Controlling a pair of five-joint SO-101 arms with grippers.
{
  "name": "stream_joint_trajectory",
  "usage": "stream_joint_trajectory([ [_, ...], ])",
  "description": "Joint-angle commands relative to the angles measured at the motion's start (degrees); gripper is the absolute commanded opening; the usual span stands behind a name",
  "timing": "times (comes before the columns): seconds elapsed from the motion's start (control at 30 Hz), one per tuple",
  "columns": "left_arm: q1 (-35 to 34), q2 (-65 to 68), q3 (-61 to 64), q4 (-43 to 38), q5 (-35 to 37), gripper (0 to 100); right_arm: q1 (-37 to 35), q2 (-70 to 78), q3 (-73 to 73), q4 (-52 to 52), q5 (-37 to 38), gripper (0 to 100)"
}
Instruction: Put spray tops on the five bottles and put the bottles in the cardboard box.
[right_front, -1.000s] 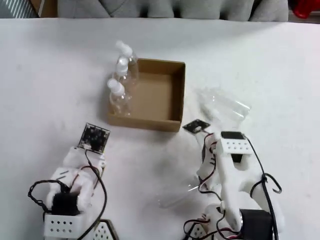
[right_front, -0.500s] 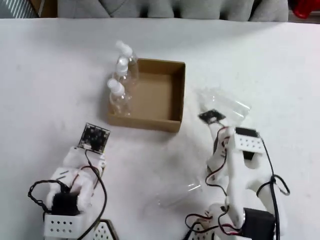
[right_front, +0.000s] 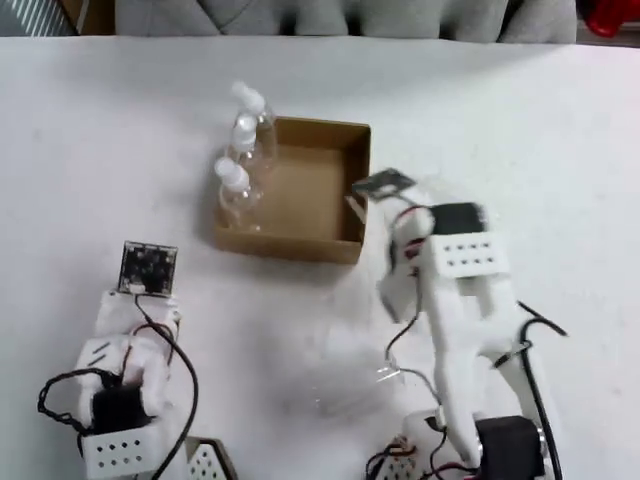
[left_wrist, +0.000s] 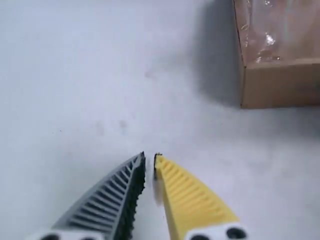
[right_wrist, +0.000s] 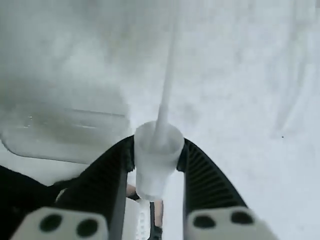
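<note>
The cardboard box (right_front: 352, 205) stands open at mid table. Three clear bottles with white spray tops (right_front: 240, 150) stand along its left wall; the left wrist view shows them as clear plastic inside the box corner (left_wrist: 277, 82). A bare clear bottle (right_front: 345, 390) lies on the table near the front, between the arms. My right gripper (right_wrist: 155, 145) is shut on a white spray top (right_wrist: 154, 167), whose thin tube (right_wrist: 167, 85) points away from the wrist. The right arm (right_front: 455, 255) hangs just right of the box. My left gripper (left_wrist: 150, 161) is shut on nothing over bare table, left of the box.
A clear plastic bottle (right_front: 470, 212) lies right of the box, partly behind the right arm. A blurred clear plastic shape (right_wrist: 65, 132) sits beyond the right gripper. The left arm (right_front: 130, 330) stays at the front left. Grey cushions line the far edge.
The right arm has risen and swung left from the clear bottle to the box's right wall. The left arm has shifted left and drawn back a little.
</note>
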Motion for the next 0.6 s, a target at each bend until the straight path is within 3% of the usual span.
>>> stream_joint_trajectory([
  [0.0,-1.2,-1.0,-0.4,-2.1,-0.2,4,-9.6,-1.0,-3.5,0.5,-3.5,1.5],
  [0.23,-1.0,-1.0,-0.5,-2.1,-0.2,4,-26.2,-0.5,-3.2,-5.0,-3.9,1.5],
  [0.43,-1.3,-1.0,-0.4,-2.9,-0.2,4,-34.7,-0.3,1.1,-11.4,-3.7,1.7],
  [0.57,-1.3,-1.0,-0.4,-2.9,-0.2,4,-38.4,-0.3,7.6,-18.1,-3.5,10.8],
])
